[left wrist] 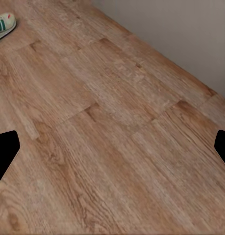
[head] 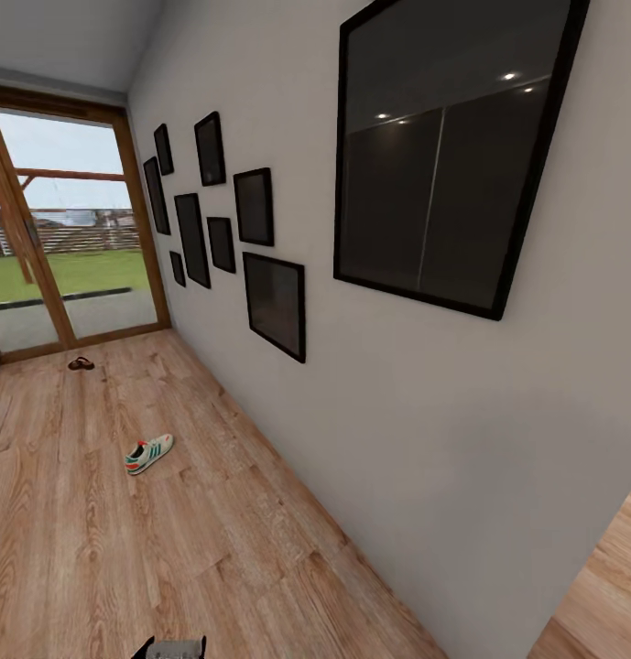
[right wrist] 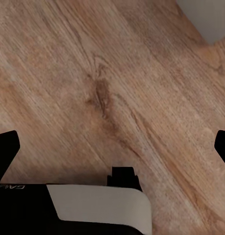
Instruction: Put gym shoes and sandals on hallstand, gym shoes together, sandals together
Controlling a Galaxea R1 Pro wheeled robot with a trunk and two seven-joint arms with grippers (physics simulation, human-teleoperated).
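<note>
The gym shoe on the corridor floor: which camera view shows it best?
The head view. There the whole gym shoe lies on the corridor floor, with green stripes and a red heel visible. The left wrist view catches just part of it at the picture's edge. The right wrist view shows floor planks.

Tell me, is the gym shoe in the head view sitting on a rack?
No, the gym shoe lies directly on the corridor floor, out in the open beside the wall.
</note>
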